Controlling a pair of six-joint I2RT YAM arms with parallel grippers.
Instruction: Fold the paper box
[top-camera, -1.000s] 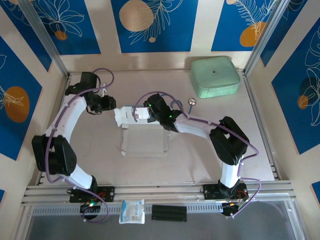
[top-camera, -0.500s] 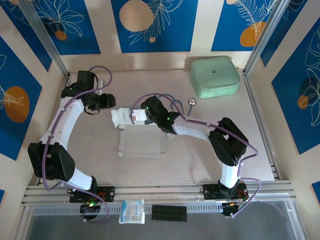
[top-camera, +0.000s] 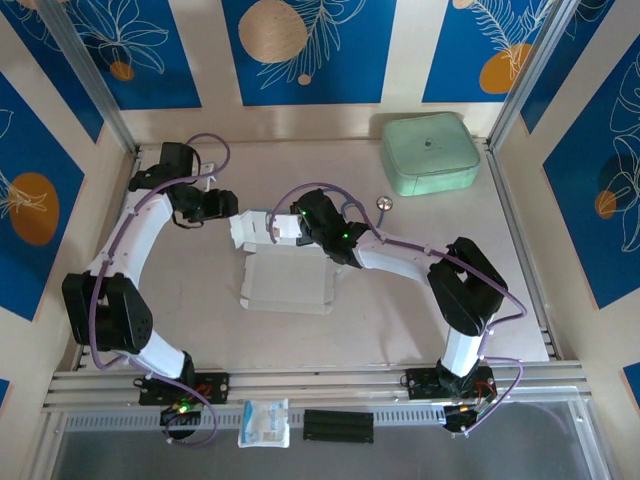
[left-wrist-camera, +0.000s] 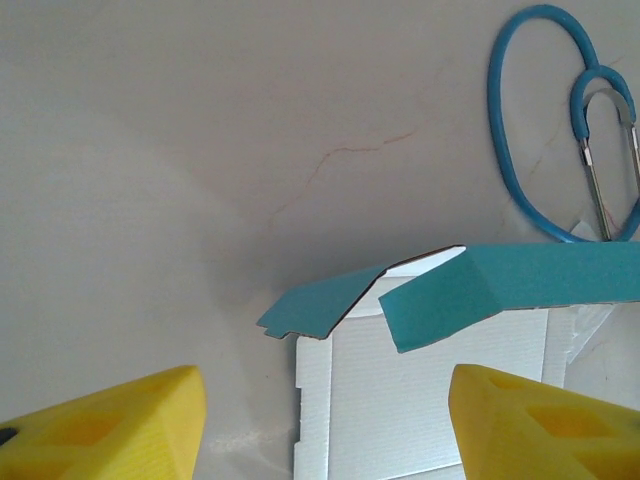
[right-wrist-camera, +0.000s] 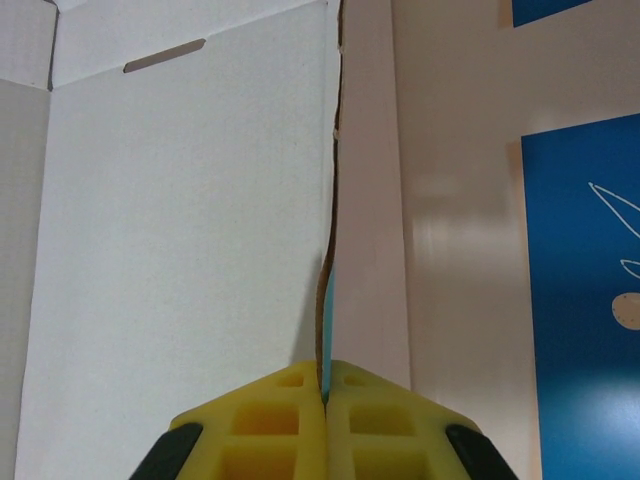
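While the right gripper (right-wrist-camera: 325, 385) has its yellow pads (right-wrist-camera: 275, 420) pressed together on the edge of one upright wall of the paper box (top-camera: 285, 285), its best job is to hold that wall steady and square. Any twist would likely crease the thin card off its score line.

The left gripper (left-wrist-camera: 320, 430) has its jaws well apart with nothing between them. Two blue-faced flaps (left-wrist-camera: 480, 290) rise just ahead of its fingers, and the white inner panel lies below and between them. The step in hand looks like bringing those flaps over and inward. I would meet the nearer flap with one finger as a pusher (not a pinch), close to the fold line so it hinges rather than buckles. Going slowly should stop the sheet dragging out of the right gripper's hold.

No brand, label or lettering can be read on the card; ahead of the right gripper its white face shows only a cut slot (right-wrist-camera: 165, 55). A blue looped tube (left-wrist-camera: 520, 150) on the table (left-wrist-camera: 200, 150), ahead of the left gripper's right finger, is unmarked. The mint-green case (top-camera: 430, 152), well beyond the right gripper, bears a lid mark too small to read
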